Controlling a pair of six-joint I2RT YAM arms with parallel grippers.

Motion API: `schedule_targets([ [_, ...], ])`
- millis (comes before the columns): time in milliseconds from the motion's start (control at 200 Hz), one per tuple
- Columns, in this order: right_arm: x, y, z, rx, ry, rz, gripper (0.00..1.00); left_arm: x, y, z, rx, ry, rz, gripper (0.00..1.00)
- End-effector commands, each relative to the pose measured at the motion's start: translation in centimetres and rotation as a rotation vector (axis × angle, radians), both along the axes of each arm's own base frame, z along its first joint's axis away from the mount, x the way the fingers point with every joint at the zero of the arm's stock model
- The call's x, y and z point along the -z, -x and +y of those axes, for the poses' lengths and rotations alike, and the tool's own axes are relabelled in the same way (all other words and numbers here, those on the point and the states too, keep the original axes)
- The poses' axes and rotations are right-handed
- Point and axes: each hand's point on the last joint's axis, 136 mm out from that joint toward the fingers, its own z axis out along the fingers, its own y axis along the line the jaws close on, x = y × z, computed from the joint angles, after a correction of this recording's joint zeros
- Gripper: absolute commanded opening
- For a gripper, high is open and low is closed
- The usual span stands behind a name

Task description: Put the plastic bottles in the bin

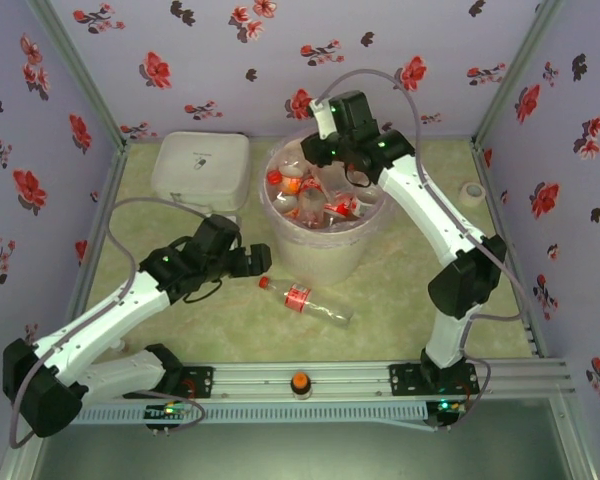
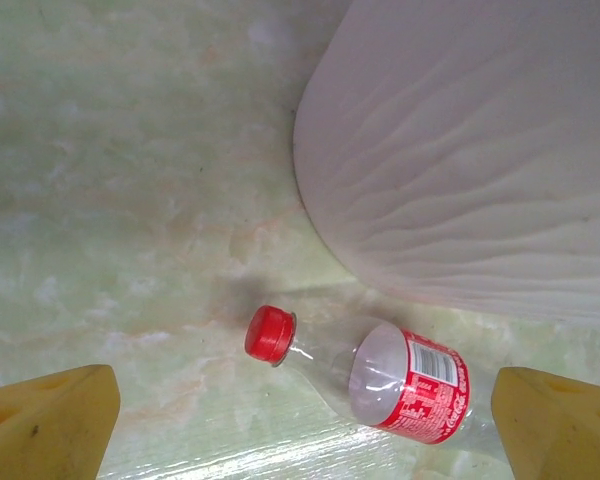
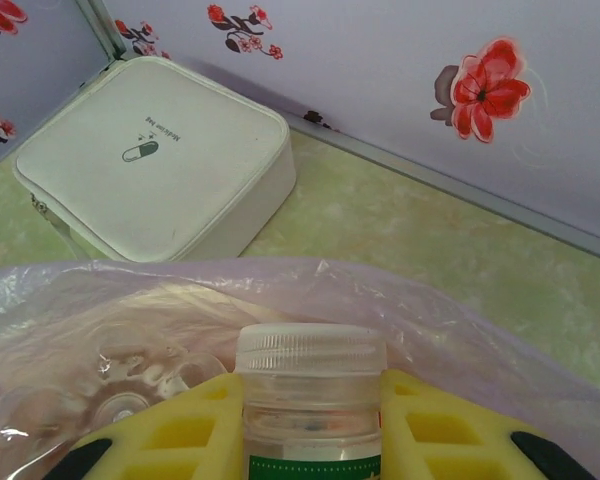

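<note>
Bin (image 1: 325,255) stands mid-worktop, toward the far edge, lined with a pink bag (image 3: 100,330). Several bottles (image 1: 315,195) are piled inside it, with red and orange caps showing.

Right pincer (image 1: 330,150) hangs over the bin's far rim. In the wrist view the right pincer (image 3: 313,435) is closed on a white-capped bottle (image 3: 311,355) - yellow fingers (image 3: 180,435) press both sides just under the cap. The bottle is upright, and the top of a green label shows at the lower edge. The bag's rim is right beneath and behind it.

One red-capped bottle (image 1: 305,300) lies on its side on the worktop, between the bin and the near edge, close to the bin's base. Its cap points toward the left edge and it has a red label round the middle.

Left pincer (image 1: 260,260) sits just left of the bin, near that bottle's cap end. From the wrist camera the left pincer (image 2: 300,440) is spread wide and grips nothing - the red-capped bottle (image 2: 380,375) lies on the worktop between the two yellow fingertips (image 2: 40,425), closer to the right one, not touched. The bin wall (image 2: 460,150) fills the upper right.

White lidded box (image 1: 200,170) sits by the far edge, left of the bin, almost touching it.
</note>
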Motion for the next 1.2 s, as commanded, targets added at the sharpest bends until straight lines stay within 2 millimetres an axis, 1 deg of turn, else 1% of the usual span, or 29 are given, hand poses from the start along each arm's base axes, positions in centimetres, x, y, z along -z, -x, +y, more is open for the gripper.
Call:
schedule_targets([
  [0, 3.4, 0.8, -0.5, 0.006, 0.079, 0.103, 0.46, -0.1, -0.6, -0.6, -0.020, 0.045, -0.005, 0.96],
  [35, 2.8, 0.9, -0.6, 0.005, 0.075, 0.096, 0.53, 0.1, -0.7, -0.7, -0.017, 0.042, -0.002, 0.96],
  [85, 1.7, 1.1, -0.8, 0.004, 0.070, 0.079, 0.60, 0.1, -0.7, -0.8, -0.015, 0.040, -0.002, 0.96],
  [170, -0.8, 1.7, -1.4, 0.008, 0.063, 0.042, 0.74, 0.2, -0.8, -1.1, -0.006, 0.040, 0.003, 0.96],
  [225, -2.4, 2.1, -1.9, 0.016, 0.060, 0.012, 0.79, 0.4, -0.9, -1.2, -0.007, 0.039, 0.009, 0.96],
  [315, -4.4, 2.8, -3.1, 0.041, 0.065, -0.033, 0.81, 1.1, -0.7, -1.1, -0.027, 0.044, 0.034, 0.96],
  [380, -5.1, 3.3, -3.9, 0.059, 0.079, -0.045, 0.79, 1.8, -0.5, -0.9, -0.066, 0.058, 0.066, 0.96],
  [440, -5.2, 3.8, -4.7, 0.074, 0.095, -0.043, 0.77, 2.5, -0.3, -0.8, -0.106, 0.075, 0.100, 0.96],
  [520, -4.5, 4.4, -5.4, 0.089, 0.113, -0.025, 0.71, 3.3, 0.0, -0.7, -0.165, 0.118, 0.137, 0.96],
  [585, -3.6, 4.9, -5.5, 0.084, 0.116, -0.002, 0.66, 3.9, 0.2, -0.9, -0.202, 0.177, 0.155, 0.96],
  [675, -2.2, 5.1, -5.4, 0.081, 0.122, 0.029, 0.59, 5.0, 0.4, -1.3, -0.258, 0.279, 0.181, 0.96],
  [770, -0.5, 5.1, -5.2, 0.074, 0.138, 0.069, 0.56, 6.2, 0.6, -1.7, -0.307, 0.379, 0.204, 0.95],
  [875, 1.2, 4.9, -4.6, 0.057, 0.139, 0.113, 0.50, 7.4, 0.8, -1.8, -0.351, 0.432, 0.225, 0.94],
  [965, 3.1, 4.6, -4.4, 0.056, 0.166, 0.151, 0.47, 7.7, 0.8, -2.2, -0.373, 0.476, 0.230, 0.95],
  [1055, 5.0, 4.4, -4.0, 0.045, 0.191, 0.193, 0.45, 8.1, 0.8, -2.5, -0.381, 0.493, 0.233, 0.97],
  [1130, 6.1, 4.2, -3.5, 0.036, 0.183, 0.216, 0.44, 8.3, 0.6, -2.9, -0.382, 0.501, 0.235, 0.97],
  [1195, 6.5, 4.0, -2.9, 0.022, 0.158, 0.227, 0.43, 8.7, 0.5, -3.1, -0.387, 0.500, 0.240, 0.97],
])
